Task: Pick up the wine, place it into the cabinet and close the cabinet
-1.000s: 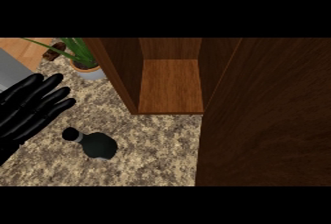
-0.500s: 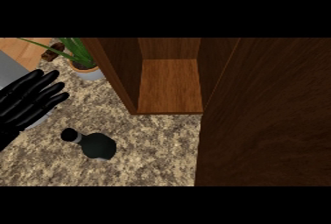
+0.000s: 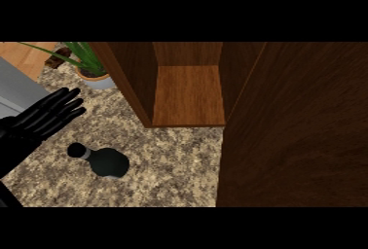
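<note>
Dark glass wine bottle [image 3: 106,162] stands upright on the speckled granite counter [image 3: 165,165], likely heavy, smooth and breakable; best taken round its wide body, not the thin neck. Beyond it to the left, the black left hand [image 3: 45,119] is spread open, empty. Farther off, the brown wooden cabinet [image 3: 188,92] gapes open.

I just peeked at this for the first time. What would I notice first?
Probably the big wooden cabinet, standing open in the middle, with its wide dark door filling the right side. Next comes the dark wine bottle standing alone on the speckled counter, lower left. Just above it at the left edge is the robot's black left hand, fingers spread and holding nothing, with a green potted plant behind.
</note>
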